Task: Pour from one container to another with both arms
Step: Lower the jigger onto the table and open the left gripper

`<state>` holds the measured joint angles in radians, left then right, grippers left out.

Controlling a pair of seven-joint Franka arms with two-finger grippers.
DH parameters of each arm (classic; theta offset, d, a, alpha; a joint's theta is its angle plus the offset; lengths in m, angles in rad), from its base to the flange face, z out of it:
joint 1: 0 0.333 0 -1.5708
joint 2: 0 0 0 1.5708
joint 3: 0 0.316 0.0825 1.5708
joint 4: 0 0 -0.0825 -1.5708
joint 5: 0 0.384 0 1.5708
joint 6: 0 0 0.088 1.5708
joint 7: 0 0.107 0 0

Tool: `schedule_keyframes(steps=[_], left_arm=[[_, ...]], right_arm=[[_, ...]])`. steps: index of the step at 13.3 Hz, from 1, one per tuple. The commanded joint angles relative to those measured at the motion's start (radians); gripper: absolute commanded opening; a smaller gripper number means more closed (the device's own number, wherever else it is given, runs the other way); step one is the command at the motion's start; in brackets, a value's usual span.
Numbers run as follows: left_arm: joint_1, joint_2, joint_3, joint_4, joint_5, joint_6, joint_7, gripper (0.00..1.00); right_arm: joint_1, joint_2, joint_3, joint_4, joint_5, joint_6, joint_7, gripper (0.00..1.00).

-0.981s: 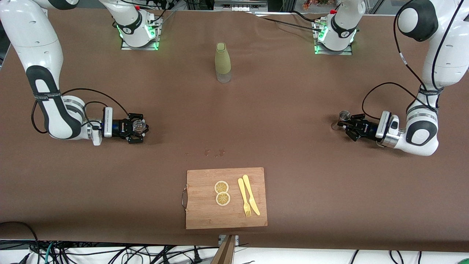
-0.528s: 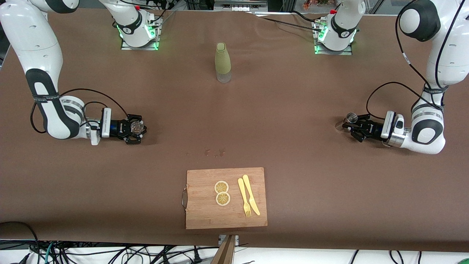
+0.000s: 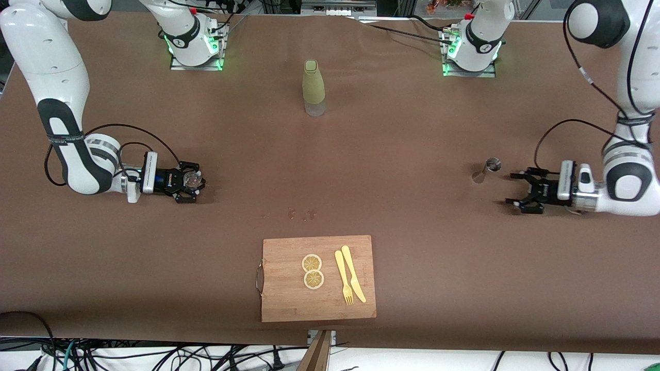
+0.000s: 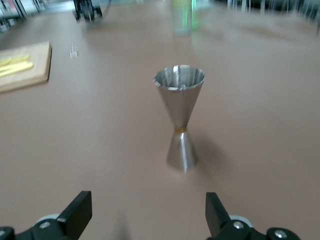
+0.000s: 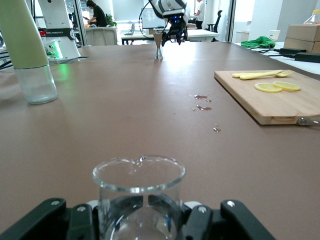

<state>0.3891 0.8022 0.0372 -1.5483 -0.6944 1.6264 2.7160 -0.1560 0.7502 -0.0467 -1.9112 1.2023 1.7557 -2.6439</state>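
Note:
The steel jigger stands upright on the brown table toward the left arm's end, free of any grip; it fills the middle of the left wrist view. My left gripper is open and sits a short way back from the jigger, with both fingers apart and nothing between them. Toward the right arm's end, my right gripper is shut on the clear glass cup, held upright low over the table. The cup's rim shows close in the right wrist view.
An olive-green bottle stands mid-table near the robots' bases. A wooden cutting board with two lemon slices, a yellow fork and a knife lies near the front edge. Small wet spots mark the cloth between the bottle and the board.
My left gripper let go of the jigger, opened wide and drew back toward its arm's end of the table. The jigger now stands alone. The right gripper with the cup barely shifted.

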Motion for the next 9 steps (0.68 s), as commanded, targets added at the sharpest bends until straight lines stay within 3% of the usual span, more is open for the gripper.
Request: schedule_keyframes(steps=[1, 6, 9], left_arm=[[-0.006, -0.147, -0.005, -0.039, 0.111, 0.119, 0.033, 1.00], [-0.082, -0.372, -0.007, -0.055, 0.277, 0.257, -0.025, 1.00], [-0.130, -0.516, -0.008, -0.058, 0.355, 0.276, -0.111, 1.00]], right_arm=[[-0.004, 0.000, -0.001, -0.012, 0.025, 0.013, -0.024, 0.06], [-0.002, 0.020, -0.001, -0.012, 0.025, 0.025, -0.024, 0.10], [0.000, 0.026, -0.001, -0.012, 0.025, 0.031, -0.022, 0.13]])
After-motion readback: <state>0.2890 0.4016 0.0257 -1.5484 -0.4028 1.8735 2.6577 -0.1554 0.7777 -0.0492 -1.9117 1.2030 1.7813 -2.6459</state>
